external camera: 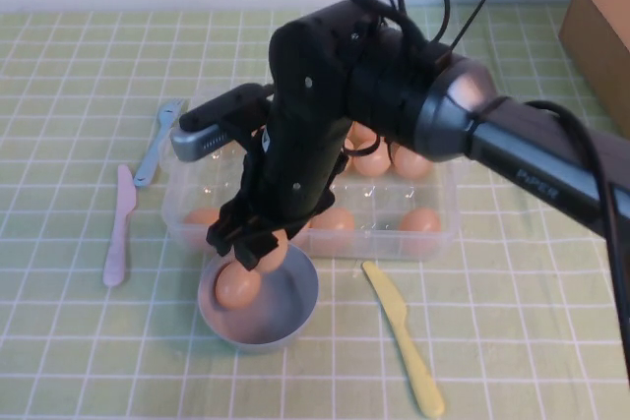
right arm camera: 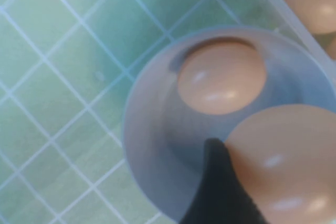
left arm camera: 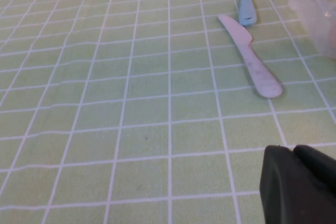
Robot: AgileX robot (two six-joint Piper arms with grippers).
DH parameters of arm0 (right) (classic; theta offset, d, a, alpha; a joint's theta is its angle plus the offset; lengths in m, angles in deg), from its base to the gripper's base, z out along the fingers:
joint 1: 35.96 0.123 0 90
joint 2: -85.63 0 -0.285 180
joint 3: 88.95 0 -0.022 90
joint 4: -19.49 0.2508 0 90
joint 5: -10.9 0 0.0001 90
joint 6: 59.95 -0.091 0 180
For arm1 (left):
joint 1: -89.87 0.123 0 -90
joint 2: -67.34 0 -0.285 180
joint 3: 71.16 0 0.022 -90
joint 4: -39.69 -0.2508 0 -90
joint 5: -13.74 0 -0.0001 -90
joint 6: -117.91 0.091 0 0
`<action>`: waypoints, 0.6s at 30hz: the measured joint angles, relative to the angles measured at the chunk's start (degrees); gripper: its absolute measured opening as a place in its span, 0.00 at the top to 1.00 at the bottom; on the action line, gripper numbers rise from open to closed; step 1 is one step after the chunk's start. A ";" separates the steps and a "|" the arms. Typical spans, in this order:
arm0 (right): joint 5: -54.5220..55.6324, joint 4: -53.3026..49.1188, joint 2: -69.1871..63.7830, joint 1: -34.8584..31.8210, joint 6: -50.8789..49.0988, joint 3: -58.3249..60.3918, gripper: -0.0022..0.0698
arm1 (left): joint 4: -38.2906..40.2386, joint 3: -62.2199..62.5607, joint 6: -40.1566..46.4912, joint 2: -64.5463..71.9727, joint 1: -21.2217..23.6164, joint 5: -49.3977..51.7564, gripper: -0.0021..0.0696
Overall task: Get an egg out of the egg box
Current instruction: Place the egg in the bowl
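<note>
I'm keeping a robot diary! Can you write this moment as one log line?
right gripper: holds egg above bowl | left gripper: parked | bowl: one egg inside

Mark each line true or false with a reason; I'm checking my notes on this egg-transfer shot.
1. The right tool holds an egg above the bowl. True.
2. The bowl is empty. False: one egg already lies in it.
3. The yellow knife lies inside the egg box. False: it lies on the tablecloth, nearer the robot than the box.
4. The left tool hangs over bare cloth, holding nothing. True.
</note>
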 joint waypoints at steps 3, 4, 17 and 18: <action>0.00 -0.13 -1.30 0.00 0.00 0.00 0.42 | 0.00 0.00 0.00 0.00 0.00 0.00 0.98; 0.00 -0.13 -1.87 0.00 0.00 0.00 0.42 | 0.00 0.00 0.00 0.00 0.00 0.00 0.98; 0.21 -0.24 -7.37 -0.74 -0.34 0.49 0.42 | -0.13 0.00 0.00 0.00 0.00 0.00 0.98; 0.21 -0.24 -7.48 -0.74 -0.34 0.49 0.42 | -0.13 0.00 0.00 0.00 0.00 0.00 0.98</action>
